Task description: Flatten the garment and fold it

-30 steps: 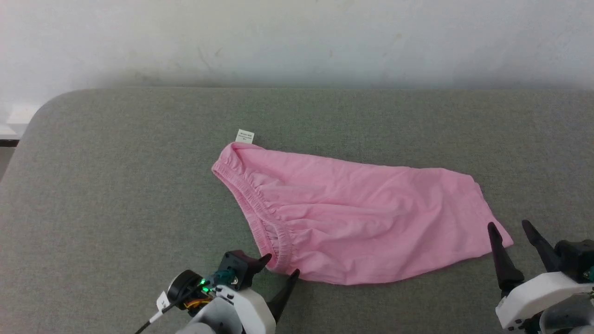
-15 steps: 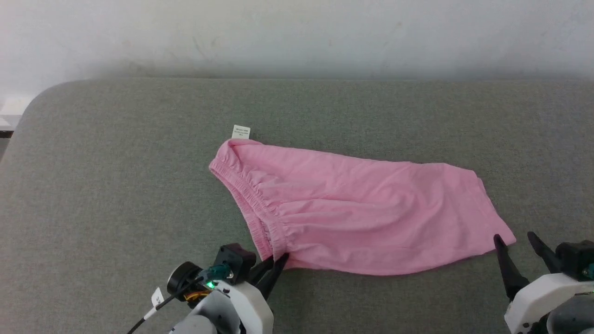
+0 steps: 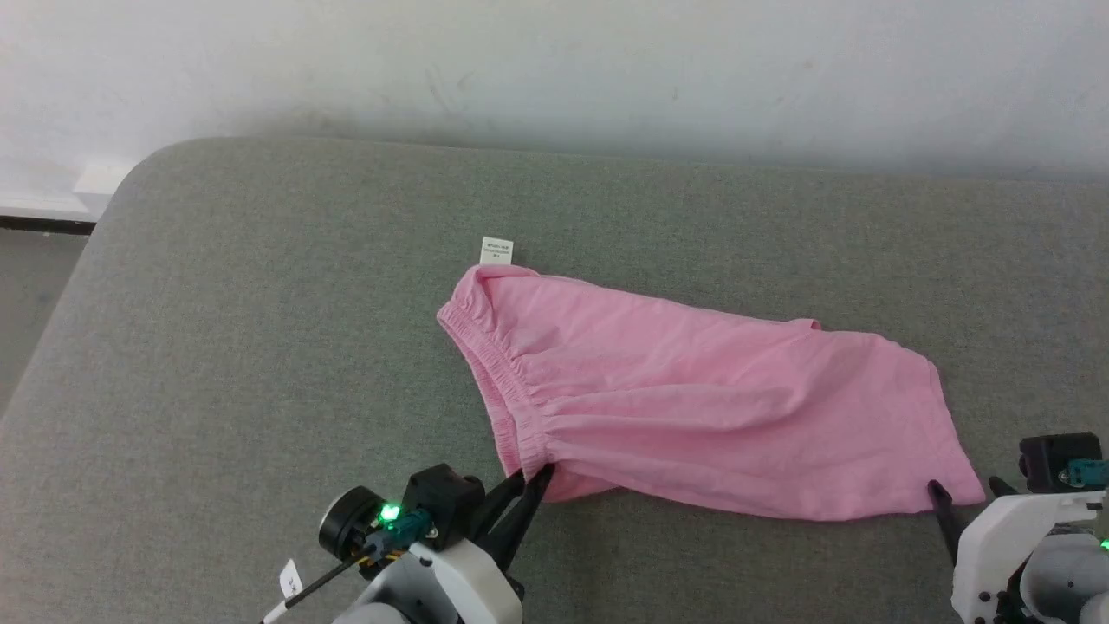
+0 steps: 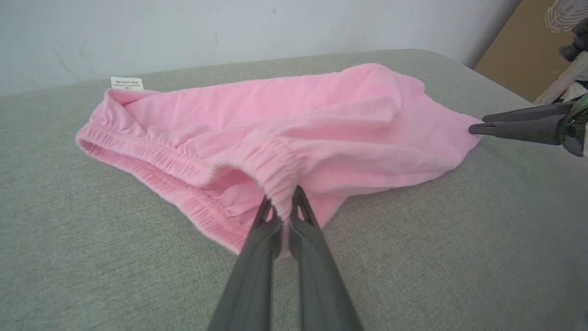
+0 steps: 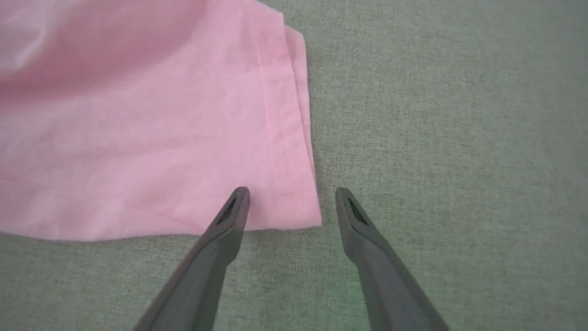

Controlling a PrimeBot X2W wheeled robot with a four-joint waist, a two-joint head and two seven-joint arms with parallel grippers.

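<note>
The garment, light pink shorts with a gathered waistband, lies spread on the grey surface, its white label at the far end of the waistband. My left gripper is shut on the near end of the waistband, which is lifted a little off the surface. In the left wrist view the fabric bunches between the two fingers of my left gripper. My right gripper stands open over the hem corner, one finger over the cloth and one over the bare surface. In the head view my right gripper sits at the garment's right corner.
The grey padded surface runs back to a pale wall. Its rounded left corner and edge fall away to the floor. A brown panel stands off to the right in the left wrist view.
My left gripper has shut on the near waistband end and raised it slightly. The camera has shifted, so the whole scene sits further right. My right gripper stays open at the hem corner.
</note>
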